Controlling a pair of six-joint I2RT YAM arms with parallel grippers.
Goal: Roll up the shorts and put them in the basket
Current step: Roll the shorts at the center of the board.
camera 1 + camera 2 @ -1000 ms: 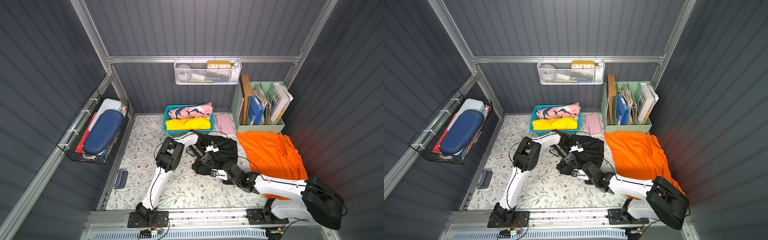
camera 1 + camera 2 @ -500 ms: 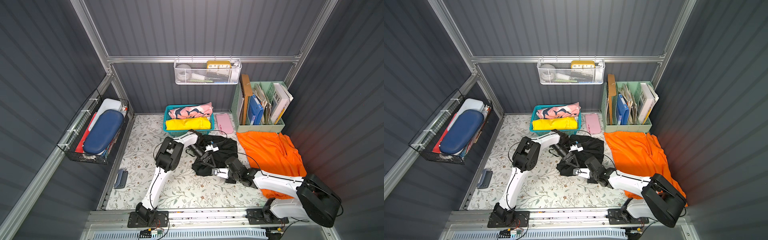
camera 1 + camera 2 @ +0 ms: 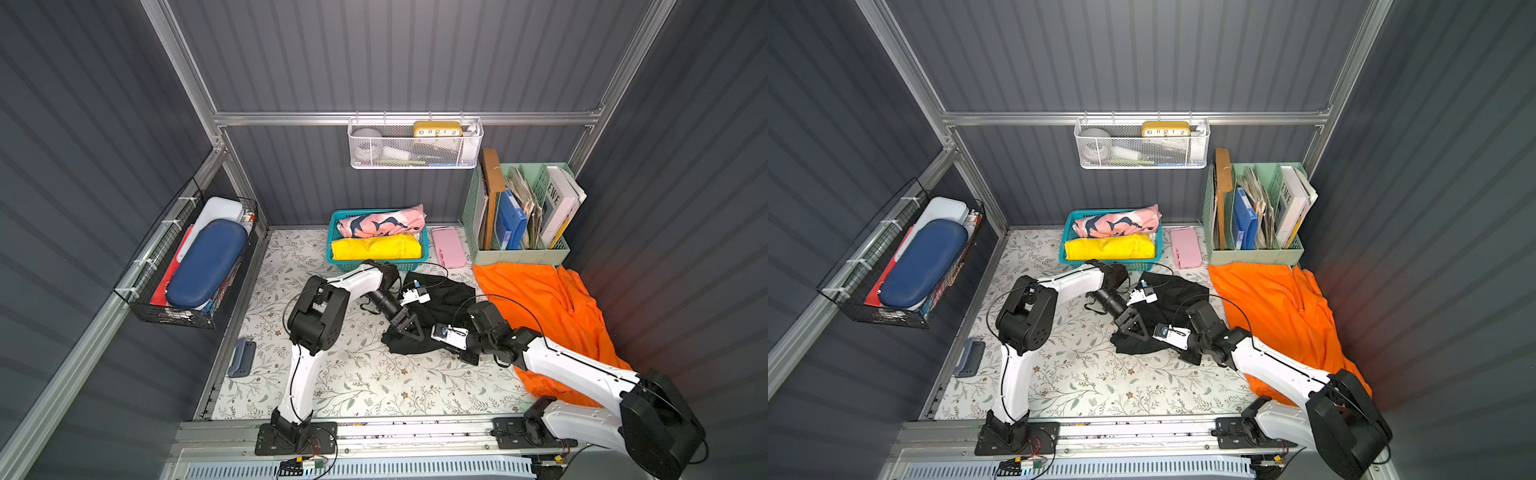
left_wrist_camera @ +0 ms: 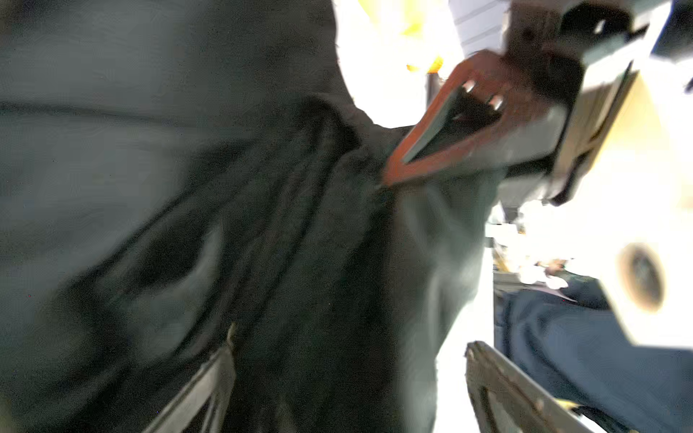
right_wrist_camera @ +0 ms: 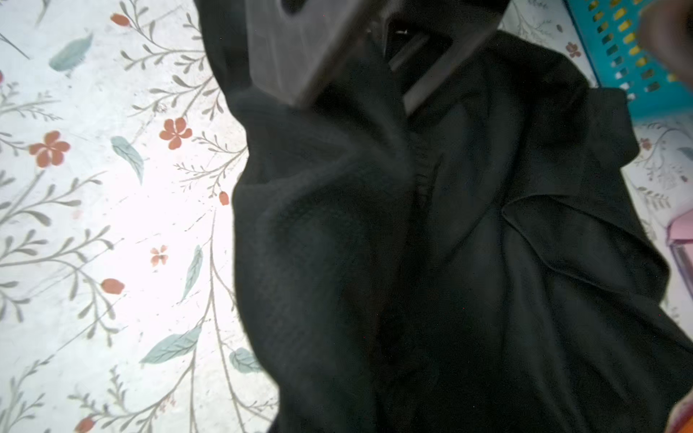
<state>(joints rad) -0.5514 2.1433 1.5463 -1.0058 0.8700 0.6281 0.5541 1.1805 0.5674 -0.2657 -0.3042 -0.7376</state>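
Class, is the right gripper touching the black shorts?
Touching. The left wrist view shows the right gripper, tips together, on a fold of the black shorts, creases converging there.

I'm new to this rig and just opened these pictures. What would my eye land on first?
The bright orange shorts, spread over the right side of the flowered mat in front of the green file rack, stand out most. Next come the crumpled black shorts in the middle, where the left gripper stands open and the right gripper pinches a fold.
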